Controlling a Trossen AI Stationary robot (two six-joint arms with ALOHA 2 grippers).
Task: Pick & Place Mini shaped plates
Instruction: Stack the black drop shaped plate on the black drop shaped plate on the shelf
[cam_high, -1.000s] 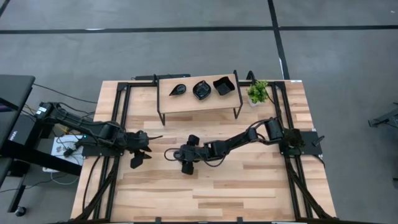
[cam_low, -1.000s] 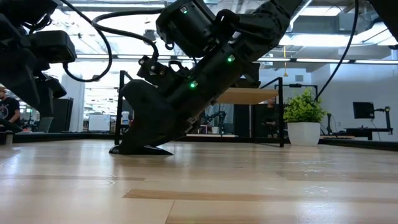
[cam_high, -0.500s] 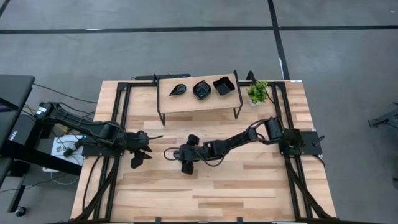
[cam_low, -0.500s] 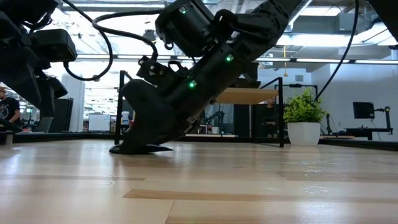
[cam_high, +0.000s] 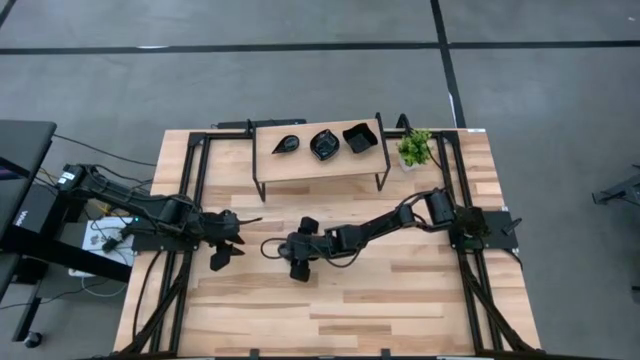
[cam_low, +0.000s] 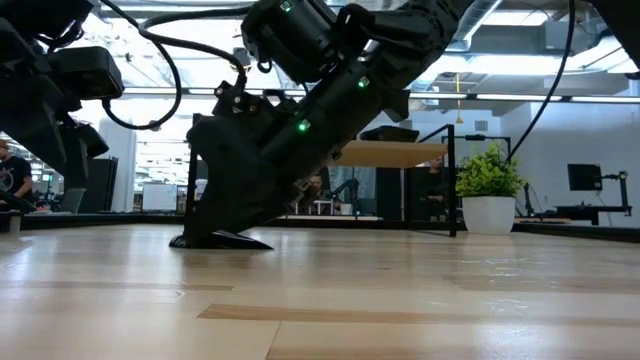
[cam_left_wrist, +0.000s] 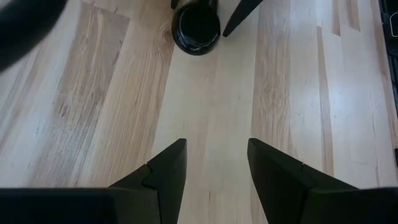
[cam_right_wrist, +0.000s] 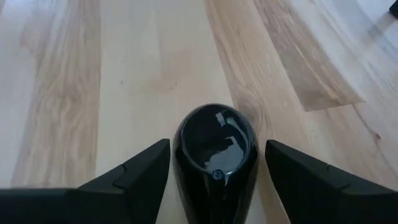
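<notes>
The right gripper (cam_right_wrist: 214, 177) stands wide open, empty, straddling a glossy black teardrop dish (cam_right_wrist: 216, 152) lying flat on the table between its fingers; likely light, rigid, slippery; pinch its raised sides.

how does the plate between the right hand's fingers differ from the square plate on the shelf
The teardrop plate is rounded and tapered; the square plate has corners. The teardrop plate lies on the table between the open right hand fingers; the square plate sits on the raised shelf. Both are glossy black.
</notes>
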